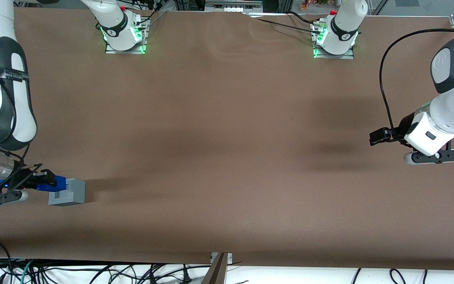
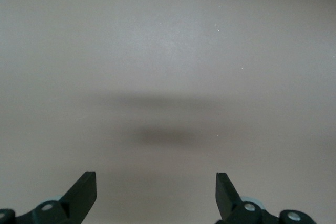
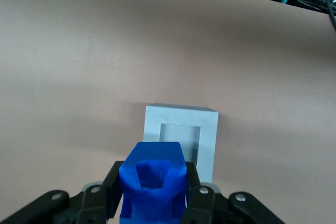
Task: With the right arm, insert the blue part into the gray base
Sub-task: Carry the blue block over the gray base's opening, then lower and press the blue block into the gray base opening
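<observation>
- Right arm: white links with black joint sections, reaching over the brown table at the working arm's end.
- Gripper: black, two fingers, held well above the table surface. Fingers narrowed and clamped on the blue part, one finger on each side of it.
- Wrist view confirms the grasp: gripper with the blue part sitting between the two fingers, both pressed against its sides. Part's visible end shows a hollow with a lumpy rim.
- Blue part, relative to gripper: inside the grasp, projecting out past the fingertips toward the gray base.
- Gray base, relative to gripper: directly ahead of the fingertips, resting on the table. In the front view the blue part's tip overlaps the base's edge; cannot tell whether they touch.
- Gray base in the wrist view: square recess faces up toward the camera, open and unfilled. Blue part lines up with the recess but is not seated in it.
- Base casts a soft shadow on the table, on its side away from the gripper.
</observation>
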Robot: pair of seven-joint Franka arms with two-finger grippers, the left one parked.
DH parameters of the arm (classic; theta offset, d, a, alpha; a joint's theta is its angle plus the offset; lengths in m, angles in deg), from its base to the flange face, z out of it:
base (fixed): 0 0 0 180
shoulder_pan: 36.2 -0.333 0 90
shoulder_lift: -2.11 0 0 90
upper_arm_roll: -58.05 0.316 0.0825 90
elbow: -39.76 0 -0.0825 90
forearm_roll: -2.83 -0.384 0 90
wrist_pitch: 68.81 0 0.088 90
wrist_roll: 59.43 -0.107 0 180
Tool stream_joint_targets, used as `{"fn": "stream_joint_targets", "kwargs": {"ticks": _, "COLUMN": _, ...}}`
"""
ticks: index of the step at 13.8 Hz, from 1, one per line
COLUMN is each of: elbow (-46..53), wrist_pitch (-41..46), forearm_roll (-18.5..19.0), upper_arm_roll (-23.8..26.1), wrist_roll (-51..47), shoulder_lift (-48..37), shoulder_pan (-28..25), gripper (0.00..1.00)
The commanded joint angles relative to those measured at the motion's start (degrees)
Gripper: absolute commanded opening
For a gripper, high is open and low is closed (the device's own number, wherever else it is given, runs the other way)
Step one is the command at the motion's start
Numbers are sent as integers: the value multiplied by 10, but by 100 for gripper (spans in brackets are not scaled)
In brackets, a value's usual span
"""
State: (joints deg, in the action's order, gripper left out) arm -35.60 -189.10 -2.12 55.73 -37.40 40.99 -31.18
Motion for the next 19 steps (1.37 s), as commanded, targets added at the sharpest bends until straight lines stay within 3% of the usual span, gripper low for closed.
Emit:
{"fn": "stream_joint_targets", "kwargs": {"ticks": 1, "elbow": 15, "wrist_pitch": -21, "forearm_roll": -7, "upper_arm_roll": 4, "wrist_roll": 25, "shoulder_lift": 22, "shoulder_pan": 5, "gripper": 27}}
{"fn": "stream_joint_targets", "kwargs": {"ticks": 15, "elbow": 10, "wrist_pitch": -42, "forearm_roll": -10, "upper_arm_roll": 4, "wrist_roll": 32, "shoulder_lift": 56, "shoulder_pan": 22, "gripper": 27}}
{"fn": "stream_joint_targets", "kwargs": {"ticks": 19, "elbow": 10, "wrist_pitch": -44, "forearm_roll": -30, "upper_arm_roll": 4, "wrist_roll": 25, "shoulder_lift": 62, "shoulder_pan": 20, "gripper": 27}}
